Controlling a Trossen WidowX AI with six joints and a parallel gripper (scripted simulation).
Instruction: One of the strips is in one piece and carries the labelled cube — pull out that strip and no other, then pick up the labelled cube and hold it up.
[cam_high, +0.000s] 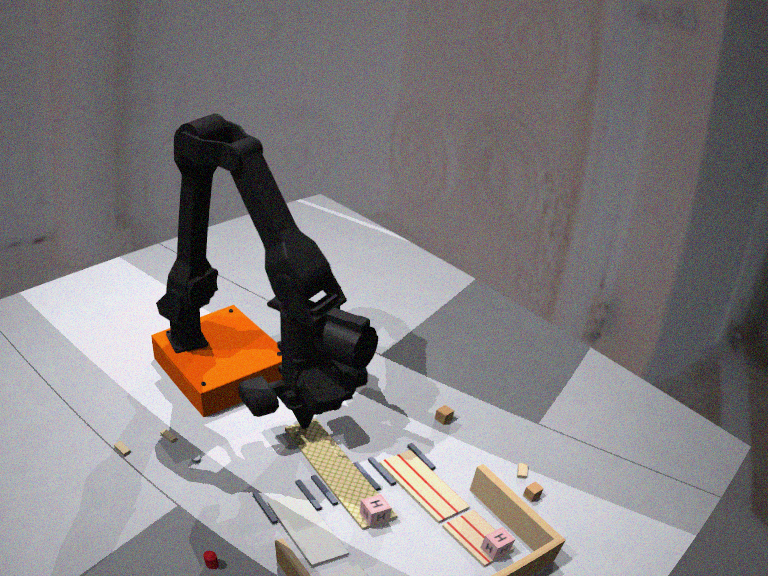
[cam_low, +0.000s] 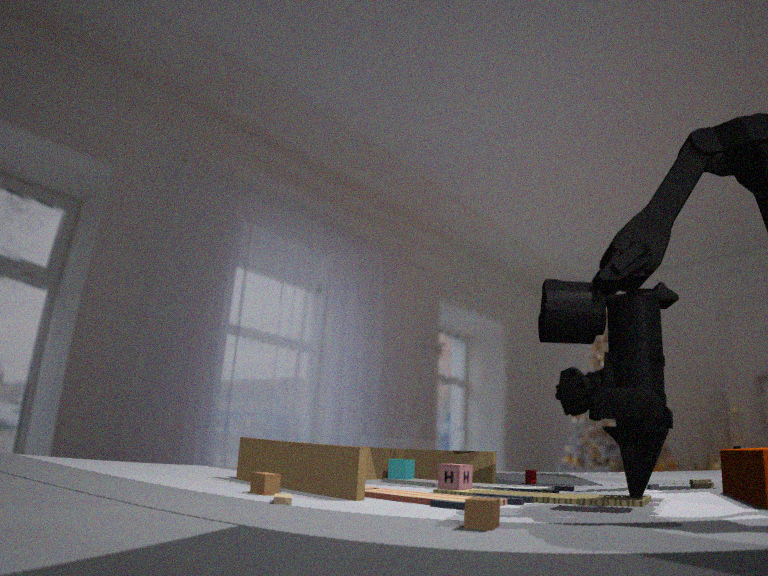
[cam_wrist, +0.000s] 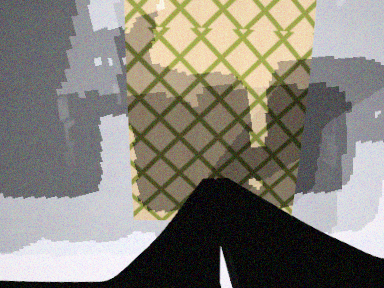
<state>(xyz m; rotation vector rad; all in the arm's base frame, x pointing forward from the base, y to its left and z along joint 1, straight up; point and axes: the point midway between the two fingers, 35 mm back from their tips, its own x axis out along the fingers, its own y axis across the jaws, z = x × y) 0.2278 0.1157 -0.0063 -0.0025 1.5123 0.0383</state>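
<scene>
At the bottom left of the top view, a red cylinder is standing on the table. At the lower right, a wooden wall is standing beside the shorter piece of the red-striped strip, which is bearing a pink H cube. Farther up and left, the longer piece of that strip is lying with a gap between the two.

A pale strip is lying at the bottom centre. Just right of it, the cross-hatched strip is lying in one piece and carrying the labelled cube, pink and marked H, on its near end, lower centre of the frame. Short dark bars are flanking this strip. A brown block is sitting right of centre.

At the strip's far end, the jaws are pointing down, closed together, their tips meeting at the strip's upper face; the strip is lying flat under them rather than being clamped. Behind, at left centre, the orange base is supporting the black arm.
</scene>
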